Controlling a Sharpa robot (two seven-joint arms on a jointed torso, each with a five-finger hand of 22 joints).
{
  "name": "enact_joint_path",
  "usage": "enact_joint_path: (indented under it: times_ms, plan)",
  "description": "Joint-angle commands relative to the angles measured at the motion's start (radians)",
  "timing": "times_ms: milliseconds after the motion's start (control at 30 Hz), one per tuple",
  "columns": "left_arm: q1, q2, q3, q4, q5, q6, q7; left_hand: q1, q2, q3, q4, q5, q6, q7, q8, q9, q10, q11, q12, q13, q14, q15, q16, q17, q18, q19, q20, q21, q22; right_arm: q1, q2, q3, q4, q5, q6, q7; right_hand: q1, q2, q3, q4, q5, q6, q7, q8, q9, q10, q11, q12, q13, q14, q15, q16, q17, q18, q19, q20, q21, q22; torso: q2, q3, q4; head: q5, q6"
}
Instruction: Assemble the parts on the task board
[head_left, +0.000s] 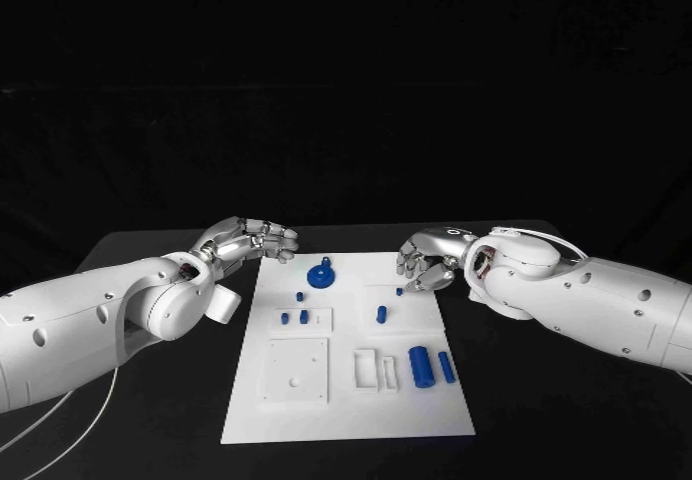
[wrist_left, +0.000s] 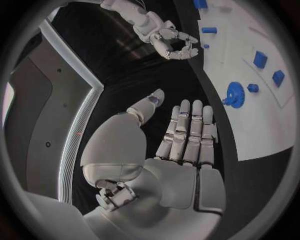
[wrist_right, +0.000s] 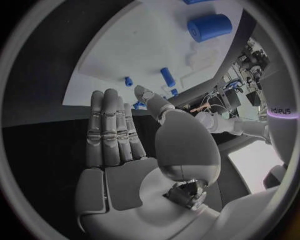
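The white task board (head_left: 346, 405) lies in the middle of the black table. A blue gear (head_left: 322, 274) sits near its far edge, with several small blue pegs (head_left: 300, 296) just in front of it. A large blue cylinder (head_left: 420, 366) and a thinner one (head_left: 446, 368) lie at the board's right. My left hand (head_left: 248, 240) hovers off the board's far left corner, holding nothing. My right hand (head_left: 433, 258) hangs over the far right edge, empty too. The left wrist view shows my left hand (wrist_left: 184, 135) with straight fingers, the gear (wrist_left: 234, 94) beyond them. In the right wrist view my right hand (wrist_right: 119, 135) is part closed, the cylinder (wrist_right: 209, 27) far ahead.
A raised white square plate (head_left: 297, 370) and a white slotted fixture (head_left: 375, 368) sit on the board's near half. A cable (head_left: 58, 415) trails under my left arm. Black table surface (head_left: 562, 420) borders the board on both sides.
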Motion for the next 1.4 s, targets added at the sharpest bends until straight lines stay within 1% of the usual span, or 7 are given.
enact_joint_path:
  times_ms: [33, 233, 433, 600, 833, 1200, 1400]
  plan:
    - [0.001, -0.001, 0.001, 0.005, 0.039, -0.018, 0.048, 0.001, 0.000, -0.010, 0.001, -0.002, -0.009, 0.000, -0.004, -0.004, -0.014, 0.002, 0.000, -0.013, -0.018, 0.008, -0.027, -0.007, 0.008, -0.025, 0.011, -0.014, 0.001, 0.000, 0.000, -0.009, 0.012, -0.103, -0.039, -0.052, -0.001, -0.013, 0.017, 0.001, -0.013, 0.003, 0.005, -0.003, -0.002, 0.005, 0.005, -0.008, 0.001, 0.003, 0.002, 0.002, 0.008, 0.014, 0.005, 0.001, 0.006, 0.004, 0.001, -0.0003, 0.0002, -0.002, 0.001]
    - [0.001, -0.004, 0.000, 0.009, 0.039, -0.013, 0.049, 0.004, 0.005, -0.015, 0.003, 0.000, -0.010, 0.007, -0.001, -0.008, -0.013, 0.010, 0.002, -0.024, -0.004, 0.013, -0.037, -0.005, 0.016, -0.020, 0.016, -0.015, 0.006, 0.000, 0.005, -0.029, 0.023, -0.109, -0.031, -0.054, -0.010, -0.028, 0.059, 0.004, -0.045, 0.007, 0.004, -0.006, -0.003, 0.016, 0.004, -0.023, 0.004, 0.005, 0.001, -0.003, 0.024, 0.014, 0.008, 0.000, 0.010, 0.007, 0.001, 0.0001, -0.0004, 0.004, -0.005]
    - [0.001, -0.005, 0.000, 0.011, 0.037, -0.012, 0.048, 0.003, 0.007, -0.018, 0.004, 0.000, -0.009, 0.009, 0.002, -0.010, -0.010, 0.015, 0.003, -0.031, 0.004, 0.013, -0.042, -0.002, 0.023, -0.009, 0.016, -0.014, 0.007, -0.002, 0.018, -0.039, 0.013, -0.109, -0.035, -0.049, -0.017, -0.027, 0.082, 0.004, -0.058, 0.015, 0.002, -0.005, -0.002, 0.029, 0.001, -0.029, 0.008, 0.012, -0.002, -0.003, 0.037, 0.014, 0.014, -0.003, 0.016, 0.012, 0.001, 0.0012, -0.0003, 0.007, -0.011]
    - [0.001, -0.005, 0.000, 0.012, 0.037, -0.011, 0.047, 0.001, 0.009, -0.018, 0.004, 0.000, -0.009, 0.009, 0.003, -0.011, -0.010, 0.016, 0.003, -0.033, 0.007, 0.012, -0.044, -0.002, 0.026, -0.004, 0.016, -0.014, 0.007, -0.007, 0.031, -0.042, -0.001, -0.109, -0.044, -0.047, -0.017, -0.028, 0.110, 0.006, -0.070, 0.024, -0.002, -0.003, 0.000, 0.040, -0.001, -0.033, 0.013, 0.015, -0.004, -0.003, 0.049, 0.014, 0.015, -0.004, 0.021, 0.016, 0.001, 0.0015, -0.0003, 0.012, -0.011]
    - [0.001, -0.004, 0.000, 0.013, 0.037, -0.008, 0.044, 0.000, 0.010, -0.020, 0.004, 0.001, -0.010, 0.010, 0.004, -0.013, -0.010, 0.016, 0.003, -0.038, 0.013, 0.011, -0.046, 0.000, 0.029, 0.002, 0.016, -0.015, 0.007, -0.015, 0.050, -0.044, -0.017, -0.113, -0.039, -0.045, -0.019, -0.027, 0.174, 0.014, -0.111, 0.032, -0.004, -0.004, 0.002, 0.053, -0.003, -0.044, 0.020, 0.019, -0.006, -0.008, 0.067, 0.014, 0.018, -0.005, 0.027, 0.022, 0.001, 0.0018, -0.0003, 0.013, -0.013]
    - [0.001, -0.007, 0.000, 0.014, 0.037, -0.004, 0.032, -0.003, 0.009, -0.023, 0.004, 0.000, -0.025, 0.016, 0.000, -0.020, -0.015, 0.019, 0.002, -0.049, 0.027, 0.008, -0.051, 0.006, 0.032, 0.013, 0.013, -0.018, 0.007, -0.033, 0.067, -0.056, -0.035, -0.118, -0.024, -0.049, -0.027, -0.023, 0.237, 0.029, -0.157, 0.039, -0.007, -0.004, 0.005, 0.065, -0.006, -0.053, 0.029, 0.024, -0.008, -0.013, 0.086, 0.014, 0.021, -0.007, 0.035, 0.029, 0.001, 0.0016, -0.0003, 0.014, -0.020]
    - [0.001, -0.008, 0.000, 0.016, 0.040, 0.008, 0.025, -0.004, 0.010, -0.024, 0.004, 0.000, -0.032, 0.018, -0.002, -0.023, -0.016, 0.019, 0.002, -0.053, 0.030, 0.007, -0.053, 0.008, 0.032, 0.015, 0.013, -0.019, 0.008, -0.035, 0.070, -0.062, -0.036, -0.152, -0.020, -0.049, -0.025, -0.022, 0.277, 0.038, -0.182, 0.071, -0.021, 0.012, 0.019, 0.107, -0.022, -0.037, 0.056, 0.045, -0.024, 0.010, 0.116, 0.014, 0.043, -0.019, 0.061, 0.046, 0.000, 0.0013, -0.0009, 0.015, -0.020]
